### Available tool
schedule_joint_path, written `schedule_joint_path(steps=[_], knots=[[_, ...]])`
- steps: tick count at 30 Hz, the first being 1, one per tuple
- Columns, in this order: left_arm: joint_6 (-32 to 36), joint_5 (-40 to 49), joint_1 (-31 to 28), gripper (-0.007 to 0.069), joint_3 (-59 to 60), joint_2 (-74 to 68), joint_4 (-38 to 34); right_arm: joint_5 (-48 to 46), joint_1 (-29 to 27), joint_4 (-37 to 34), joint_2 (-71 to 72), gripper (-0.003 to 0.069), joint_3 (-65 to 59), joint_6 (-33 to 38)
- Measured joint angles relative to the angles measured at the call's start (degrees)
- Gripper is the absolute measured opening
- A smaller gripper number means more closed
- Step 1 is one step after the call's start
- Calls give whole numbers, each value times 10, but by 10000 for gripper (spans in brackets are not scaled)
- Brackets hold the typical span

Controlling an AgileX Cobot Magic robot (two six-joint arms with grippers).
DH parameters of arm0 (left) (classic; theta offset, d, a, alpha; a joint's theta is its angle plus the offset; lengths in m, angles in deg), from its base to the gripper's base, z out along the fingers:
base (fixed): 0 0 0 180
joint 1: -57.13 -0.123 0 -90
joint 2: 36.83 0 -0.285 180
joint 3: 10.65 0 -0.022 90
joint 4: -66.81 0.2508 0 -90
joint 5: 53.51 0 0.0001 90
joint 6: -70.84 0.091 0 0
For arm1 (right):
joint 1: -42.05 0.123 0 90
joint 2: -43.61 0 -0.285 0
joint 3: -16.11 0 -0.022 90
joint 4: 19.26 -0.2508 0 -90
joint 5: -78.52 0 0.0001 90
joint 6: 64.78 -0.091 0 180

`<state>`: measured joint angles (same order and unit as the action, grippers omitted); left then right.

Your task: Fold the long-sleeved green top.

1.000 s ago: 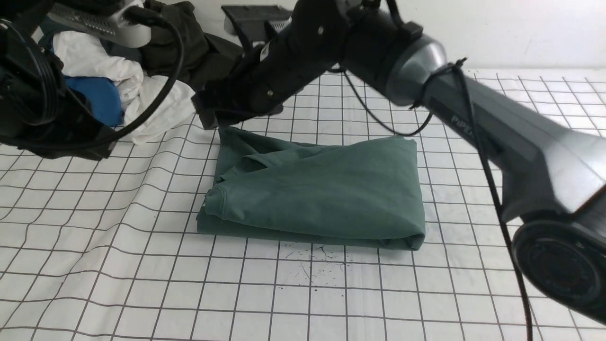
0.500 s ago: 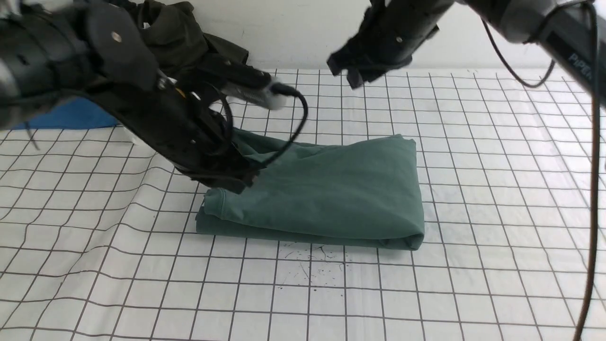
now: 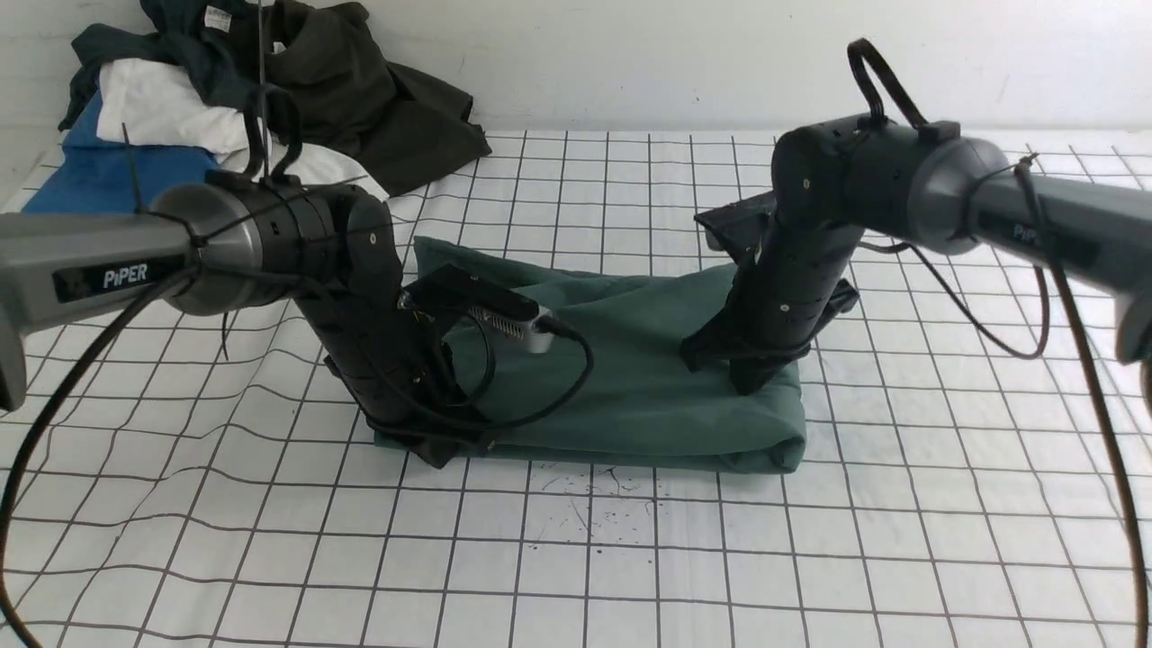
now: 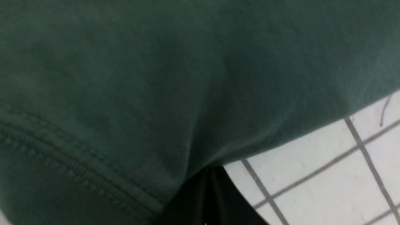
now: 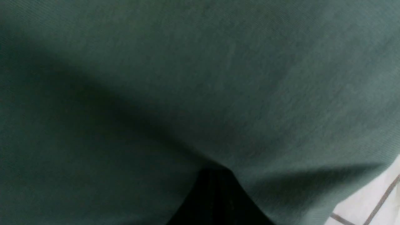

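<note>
Muted sage-green cotton long-sleeved top (image 3: 630,378) lies folded mid-bench, long axis left-right; left gripper (image 3: 441,445) closed at left end, right gripper (image 3: 751,382) closed on right end, both pressing cloth

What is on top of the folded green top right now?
Both grippers press down on the green top: the left gripper at its near left corner, the right gripper near its right edge, both shut. Whether fabric is pinched is hidden. Under it, only the gridded cloth shows.
</note>
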<state>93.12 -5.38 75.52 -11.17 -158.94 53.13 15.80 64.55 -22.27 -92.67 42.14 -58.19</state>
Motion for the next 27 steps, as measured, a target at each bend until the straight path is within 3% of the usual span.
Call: schedule_joint_path(steps=[8, 15, 20, 27], knots=[[-4, 67, 0, -7, -32, 138, 12, -21, 0, 0, 77, -14, 0, 17], [-35, 105, 0, -7, 5, 390, 59, -20, 0, 0, 310, -14, -13, 29], [-70, 107, 0, -7, 117, 540, 111, 22, 0, -22, 479, -14, -121, 34], [-149, 59, 0, -7, 320, 786, 151, 169, 0, -59, 720, -14, -348, 34]])
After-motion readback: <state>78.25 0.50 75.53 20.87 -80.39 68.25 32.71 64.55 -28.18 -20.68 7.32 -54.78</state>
